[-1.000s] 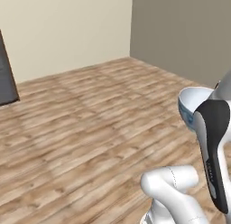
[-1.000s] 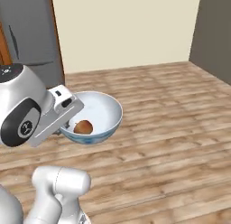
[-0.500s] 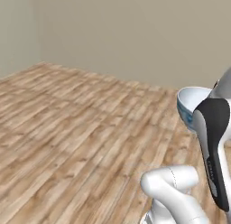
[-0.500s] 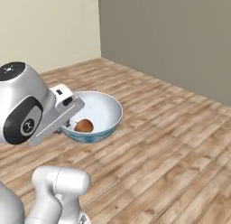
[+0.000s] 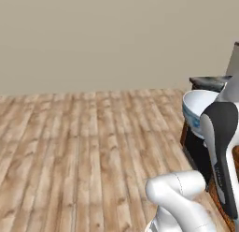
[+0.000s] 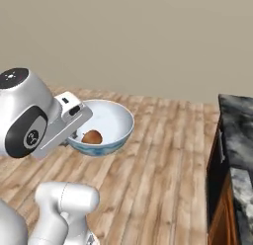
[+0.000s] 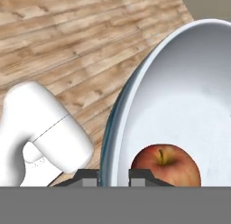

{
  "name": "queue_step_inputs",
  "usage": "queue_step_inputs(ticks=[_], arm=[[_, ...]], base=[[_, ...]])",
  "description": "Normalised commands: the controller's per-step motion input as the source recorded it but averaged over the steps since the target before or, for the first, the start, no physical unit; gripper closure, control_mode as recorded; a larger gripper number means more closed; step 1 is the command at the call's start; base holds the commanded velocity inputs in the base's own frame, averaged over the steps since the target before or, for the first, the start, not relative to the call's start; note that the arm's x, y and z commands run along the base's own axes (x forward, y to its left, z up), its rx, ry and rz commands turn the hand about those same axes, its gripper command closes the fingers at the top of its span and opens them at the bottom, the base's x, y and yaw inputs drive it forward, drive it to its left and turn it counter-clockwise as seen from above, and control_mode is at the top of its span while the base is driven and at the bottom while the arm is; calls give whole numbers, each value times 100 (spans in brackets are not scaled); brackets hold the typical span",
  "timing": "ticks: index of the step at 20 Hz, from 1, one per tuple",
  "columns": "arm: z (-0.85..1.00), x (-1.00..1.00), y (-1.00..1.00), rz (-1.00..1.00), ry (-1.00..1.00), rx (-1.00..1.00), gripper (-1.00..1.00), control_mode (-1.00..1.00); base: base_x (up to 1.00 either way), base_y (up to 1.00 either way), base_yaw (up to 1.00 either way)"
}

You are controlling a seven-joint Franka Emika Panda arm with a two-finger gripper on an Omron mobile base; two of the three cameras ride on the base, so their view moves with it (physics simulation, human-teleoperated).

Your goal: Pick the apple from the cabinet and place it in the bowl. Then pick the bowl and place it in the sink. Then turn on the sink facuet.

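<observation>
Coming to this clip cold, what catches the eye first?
The bowl, white with a blue tint, is held up over the wooden floor by the gripper, shut on its rim. The apple lies inside it, near the gripped edge. A dark counter stands at the right of the right base view.
</observation>
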Motion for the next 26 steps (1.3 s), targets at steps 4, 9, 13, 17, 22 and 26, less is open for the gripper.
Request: queue_step_inputs(ticks=[4, 9, 13, 17, 22, 26], arm=[[0, 0, 0, 0, 0, 0, 100, 100], [0, 0, 0, 0, 0, 0, 100, 100], [0, 0, 0, 0, 0, 0, 100, 100], [0, 0, 0, 0, 0, 0, 100, 100], [0, 0, 0, 0, 0, 0, 100, 100], [0, 0, 0, 0, 0, 0, 100, 100]], base=[[0, 0, -92], [0, 0, -92], [0, 0, -89], [25, 3, -79], [56, 25, -64], [67, 58, -43]])
